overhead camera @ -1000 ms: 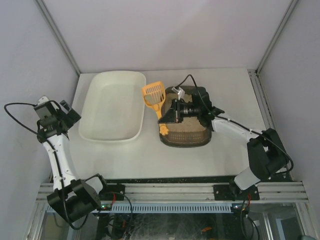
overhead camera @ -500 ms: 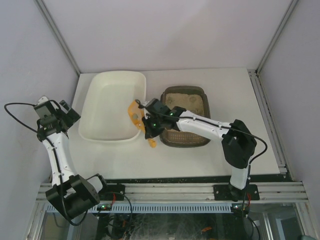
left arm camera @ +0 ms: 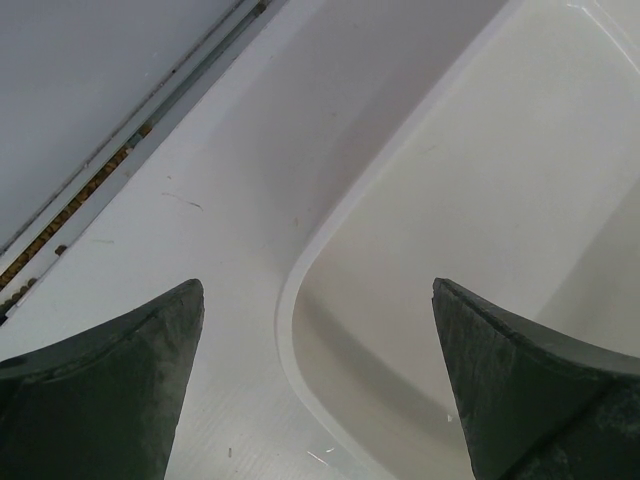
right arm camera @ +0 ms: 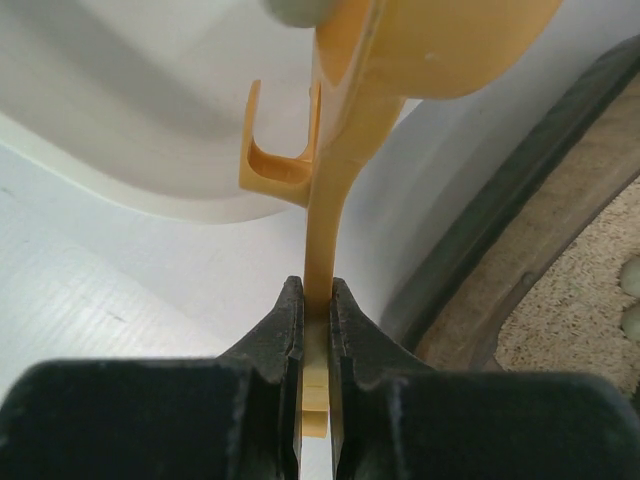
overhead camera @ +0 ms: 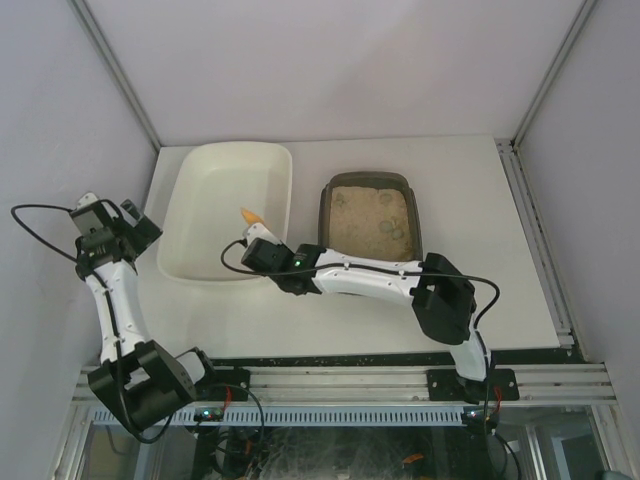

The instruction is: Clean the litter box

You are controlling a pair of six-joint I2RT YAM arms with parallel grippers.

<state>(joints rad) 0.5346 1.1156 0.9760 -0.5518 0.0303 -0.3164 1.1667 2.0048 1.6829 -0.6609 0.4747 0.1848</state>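
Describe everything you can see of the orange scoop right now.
The scoop is yellow-orange moulded plastic, smooth and slightly glossy. The right claw is shut on its flat handle, seen edge-on from the wrist, rising to a wider head. A small hook-shaped tab sticks out from one side of the handle. From above, only its tip shows, over the near right part of the white tub. Only the claw appears to touch it; what the head carries cannot be told.

left arm [overhead camera: 112, 290] bent up at the side, left tool [left arm camera: 315, 290] spread wide; right arm [overhead camera: 370, 277] stretched low across, right tool [right arm camera: 315, 296] pinching a yellow scoop handle [right arm camera: 322, 225]
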